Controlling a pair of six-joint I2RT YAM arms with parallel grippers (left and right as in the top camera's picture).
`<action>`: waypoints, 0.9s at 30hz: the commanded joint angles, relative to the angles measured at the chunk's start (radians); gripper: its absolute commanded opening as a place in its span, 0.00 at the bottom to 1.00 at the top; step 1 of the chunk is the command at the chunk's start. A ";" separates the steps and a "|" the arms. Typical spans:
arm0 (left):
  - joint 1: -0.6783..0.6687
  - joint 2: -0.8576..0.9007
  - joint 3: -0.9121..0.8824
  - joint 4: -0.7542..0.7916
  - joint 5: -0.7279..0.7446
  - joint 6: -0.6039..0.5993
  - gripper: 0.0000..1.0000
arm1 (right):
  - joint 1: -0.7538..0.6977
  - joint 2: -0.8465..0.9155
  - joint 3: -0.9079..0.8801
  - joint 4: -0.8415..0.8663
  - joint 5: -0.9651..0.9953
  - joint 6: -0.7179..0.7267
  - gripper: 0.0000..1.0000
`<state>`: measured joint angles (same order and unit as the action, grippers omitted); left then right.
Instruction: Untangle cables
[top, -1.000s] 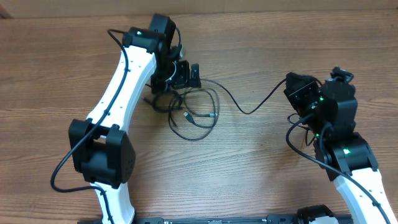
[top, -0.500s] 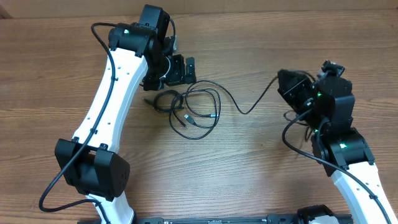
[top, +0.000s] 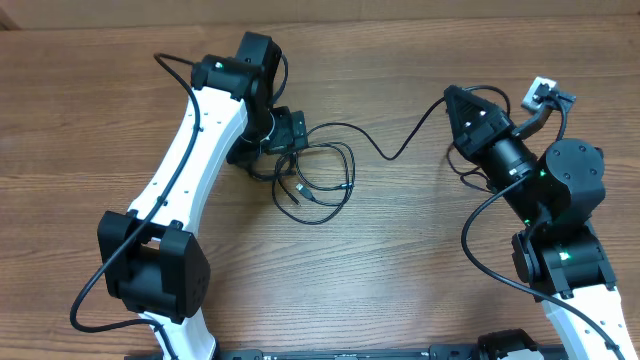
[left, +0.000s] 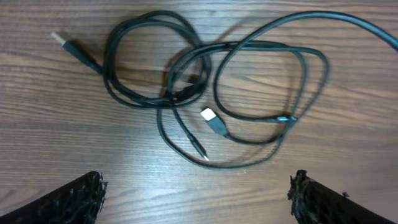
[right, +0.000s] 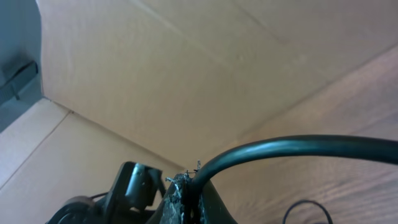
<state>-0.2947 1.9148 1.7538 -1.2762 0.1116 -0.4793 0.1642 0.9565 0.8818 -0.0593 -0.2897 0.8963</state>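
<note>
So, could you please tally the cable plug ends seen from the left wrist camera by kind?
Flat silver-tipped plugs: 2
Thin pin plug: 1
Small connector, kind unclear: 1
Total: 4

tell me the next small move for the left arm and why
Probably lower the open left gripper onto the tangled loops and pinch one: it hangs right above them, while the right gripper is shut on a cable running out of that tangle.
</note>
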 joint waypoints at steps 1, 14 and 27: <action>-0.007 -0.003 -0.056 0.035 -0.040 -0.068 0.96 | -0.003 -0.005 0.017 -0.005 -0.027 -0.011 0.04; -0.050 -0.003 -0.215 0.325 -0.010 0.023 0.88 | -0.003 -0.001 0.017 0.015 -0.268 0.137 0.04; -0.071 -0.003 -0.215 0.338 0.038 0.141 0.88 | -0.003 -0.001 0.017 0.220 -0.544 0.210 0.04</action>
<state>-0.3531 1.9148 1.5467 -0.9436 0.1272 -0.3855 0.1642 0.9585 0.8818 0.1398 -0.7368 1.0702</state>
